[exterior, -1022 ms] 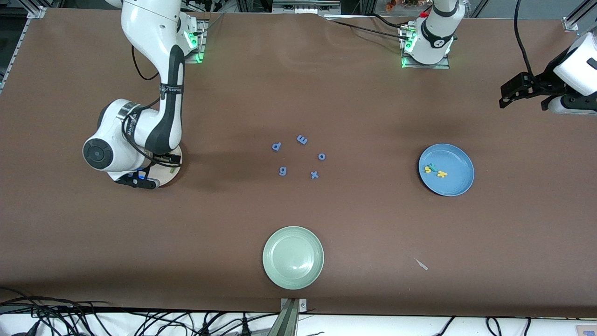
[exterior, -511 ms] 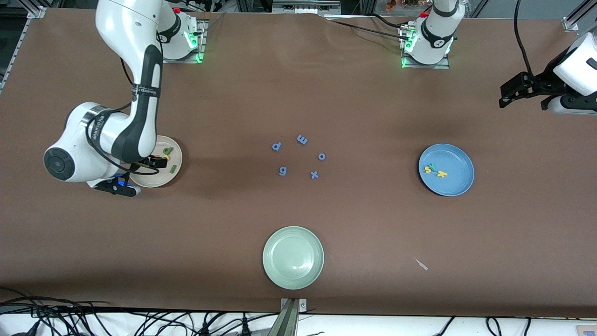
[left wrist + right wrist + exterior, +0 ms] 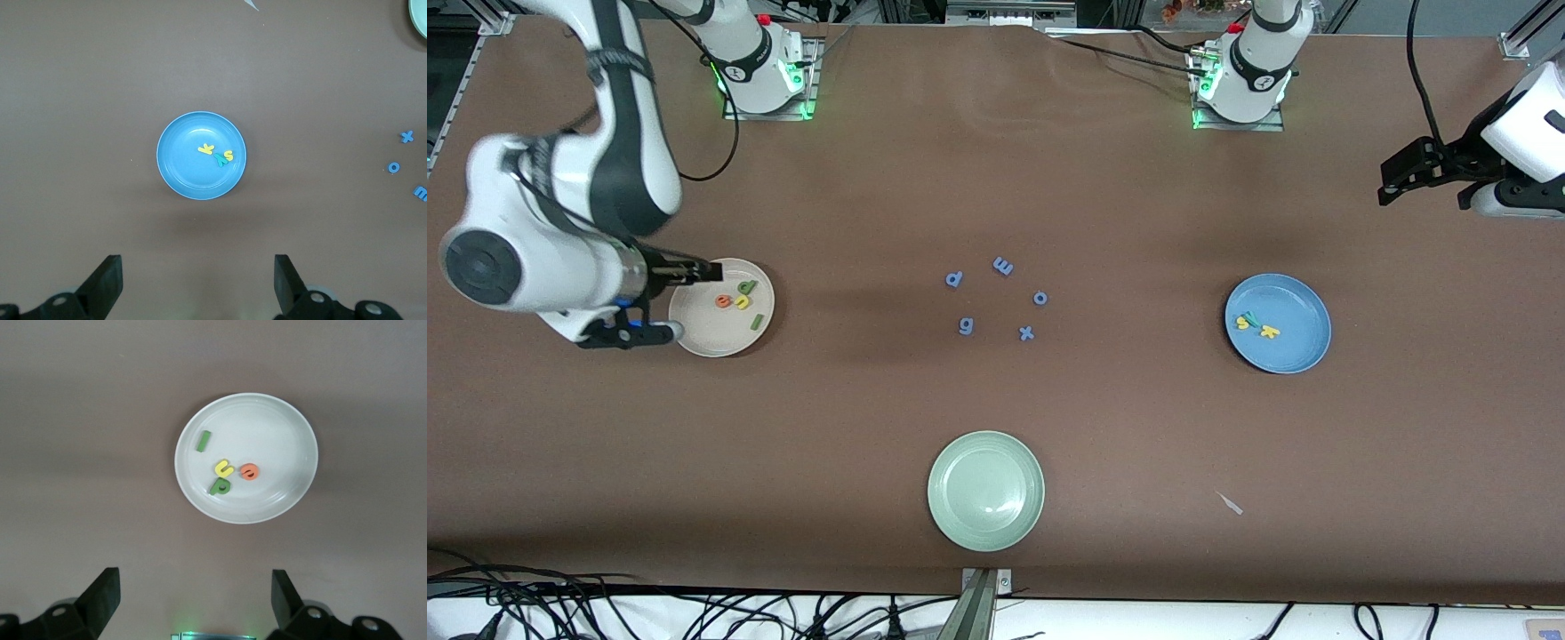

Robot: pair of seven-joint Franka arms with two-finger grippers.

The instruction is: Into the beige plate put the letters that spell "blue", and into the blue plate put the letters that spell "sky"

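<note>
The beige plate lies toward the right arm's end of the table. On it are the green p, green l, yellow u and orange e. My right gripper hangs open and empty, high over that plate's edge. The blue plate holds the yellow s, yellow k and teal y. My left gripper waits open, up in the air at the left arm's end.
Blue letters p, m, o, g and x lie mid-table. A pale green plate sits nearer the front camera. A small pale scrap lies beside it toward the left arm's end.
My right arm has risen and drawn back from over the beige plate toward its end of the table, uncovering the letters on it. The left arm has not moved.
</note>
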